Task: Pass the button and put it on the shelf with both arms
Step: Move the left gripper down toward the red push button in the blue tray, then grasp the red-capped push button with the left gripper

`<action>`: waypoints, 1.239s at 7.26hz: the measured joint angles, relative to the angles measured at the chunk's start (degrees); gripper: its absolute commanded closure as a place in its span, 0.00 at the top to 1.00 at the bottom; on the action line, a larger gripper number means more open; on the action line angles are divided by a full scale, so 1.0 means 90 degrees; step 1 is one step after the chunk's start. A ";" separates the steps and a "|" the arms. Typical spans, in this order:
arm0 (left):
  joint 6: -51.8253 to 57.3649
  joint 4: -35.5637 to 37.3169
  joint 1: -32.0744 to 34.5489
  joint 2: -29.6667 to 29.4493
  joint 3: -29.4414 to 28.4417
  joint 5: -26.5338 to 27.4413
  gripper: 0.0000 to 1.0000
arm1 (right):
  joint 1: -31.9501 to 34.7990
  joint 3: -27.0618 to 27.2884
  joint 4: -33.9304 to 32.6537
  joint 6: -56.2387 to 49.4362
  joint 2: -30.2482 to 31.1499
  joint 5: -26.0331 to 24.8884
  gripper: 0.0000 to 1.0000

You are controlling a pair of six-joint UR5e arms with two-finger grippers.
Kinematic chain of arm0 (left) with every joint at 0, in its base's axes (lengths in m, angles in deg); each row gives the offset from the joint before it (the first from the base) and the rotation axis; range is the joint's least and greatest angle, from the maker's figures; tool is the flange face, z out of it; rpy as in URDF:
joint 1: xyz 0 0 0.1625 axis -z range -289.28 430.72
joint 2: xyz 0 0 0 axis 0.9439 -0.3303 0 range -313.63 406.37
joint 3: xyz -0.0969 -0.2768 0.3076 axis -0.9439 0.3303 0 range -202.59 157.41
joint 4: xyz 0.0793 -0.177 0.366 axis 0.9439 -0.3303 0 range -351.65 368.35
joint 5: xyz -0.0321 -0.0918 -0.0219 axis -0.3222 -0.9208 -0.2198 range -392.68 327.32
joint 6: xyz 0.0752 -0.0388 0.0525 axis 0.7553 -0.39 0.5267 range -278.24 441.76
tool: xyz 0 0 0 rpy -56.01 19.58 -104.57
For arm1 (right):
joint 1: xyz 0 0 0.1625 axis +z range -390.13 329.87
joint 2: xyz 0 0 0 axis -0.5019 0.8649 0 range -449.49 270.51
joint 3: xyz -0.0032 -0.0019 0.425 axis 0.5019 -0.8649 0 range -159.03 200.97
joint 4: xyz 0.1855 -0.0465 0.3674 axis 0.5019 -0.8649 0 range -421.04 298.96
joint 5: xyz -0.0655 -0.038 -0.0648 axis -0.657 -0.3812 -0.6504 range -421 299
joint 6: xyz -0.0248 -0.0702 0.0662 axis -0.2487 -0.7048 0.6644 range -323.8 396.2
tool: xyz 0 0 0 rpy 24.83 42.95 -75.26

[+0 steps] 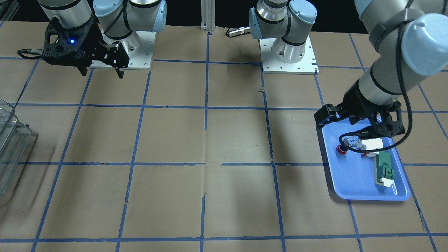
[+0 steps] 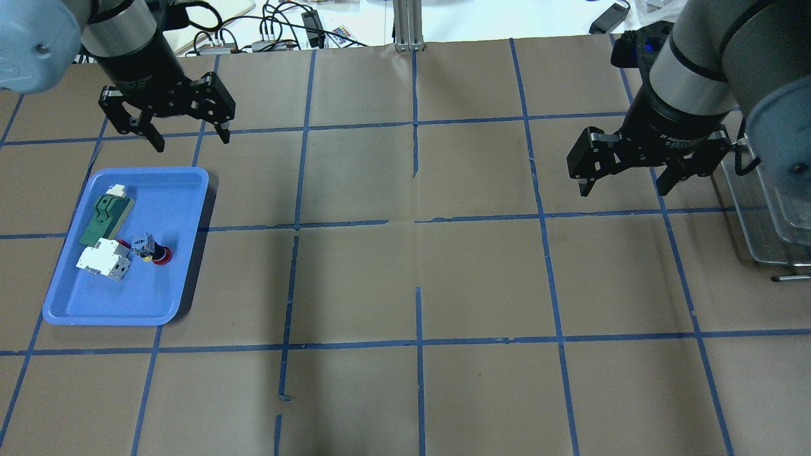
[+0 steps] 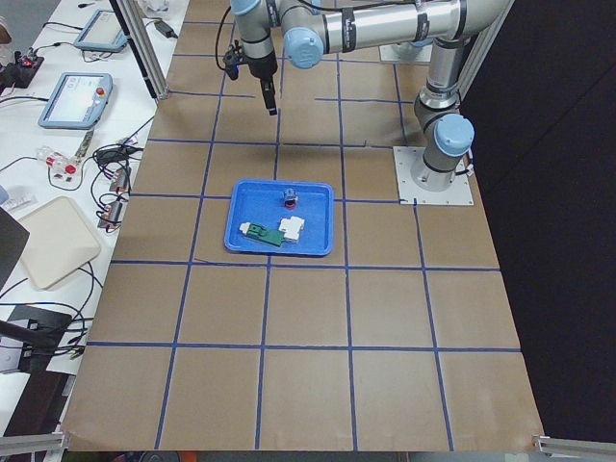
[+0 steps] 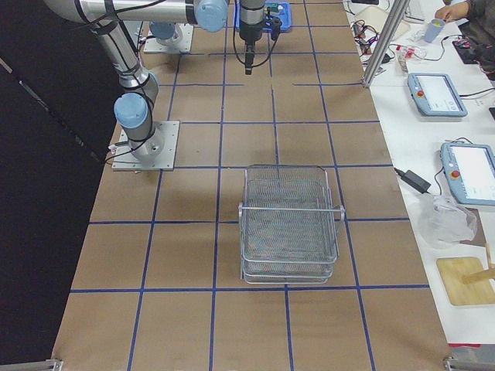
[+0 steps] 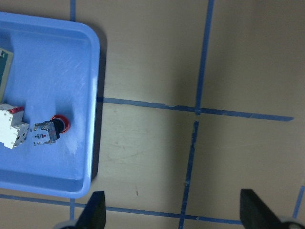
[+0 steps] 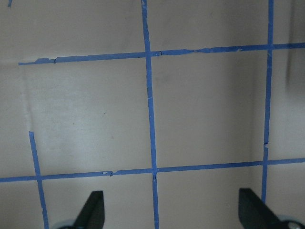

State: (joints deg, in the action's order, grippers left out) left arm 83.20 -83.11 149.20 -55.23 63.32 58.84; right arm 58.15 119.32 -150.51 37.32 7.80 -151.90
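You see the button [image 2: 154, 249] standing on its red end in the blue tray [image 2: 161, 202], just beside the white part [image 2: 101, 262]. Your left gripper [image 2: 191, 142] hangs near the tray, jaws spread wide, holding nothing; the right gripper [image 2: 624, 187], equally wide and empty, hangs near the shelf [image 4: 290, 207]

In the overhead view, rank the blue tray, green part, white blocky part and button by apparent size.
1. blue tray
2. green part and white blocky part, too alike to rank
3. button
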 measured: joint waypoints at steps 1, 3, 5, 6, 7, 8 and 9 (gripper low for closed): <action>0.0053 0.0165 -0.0350 -0.0206 0.0203 0.0019 1.00 | -0.0002 0.0000 0.0000 -0.0002 0.0000 -0.0004 1.00; 0.0038 0.0927 -0.0728 -0.0645 0.0489 0.0040 1.00 | -0.0003 0.0000 0.0000 -0.0003 0.0001 -0.0007 1.00; 0.0295 0.1453 -0.1069 -0.0932 0.0804 0.0072 1.00 | -0.0009 0.0000 -0.0002 0.0001 0.0001 -0.0008 1.00; 0.0589 0.1790 -0.1243 -0.0928 0.1089 0.0126 1.00 | -0.0011 0.0000 -0.0006 0.0000 0.0000 -0.0008 1.00; 0.0751 0.2181 -0.1373 -0.0853 0.1486 0.0165 0.99 | -0.0012 0.0000 -0.0009 -0.0002 0.0001 -0.0008 1.00; 0.0847 0.2541 -0.1497 -0.0776 0.1899 0.0183 0.98 | -0.0013 0.0000 -0.0009 -0.0001 0.0000 -0.0008 1.00; 0.0908 0.2821 -0.1619 -0.0721 0.2233 0.0189 0.78 | -0.0013 0.0000 -0.0010 0.0001 0.0000 -0.0008 1.00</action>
State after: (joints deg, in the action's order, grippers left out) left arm 91.37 -57.72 134.63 -61.72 83.41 60.54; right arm 58.03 119.32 -150.59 37.33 7.80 -151.97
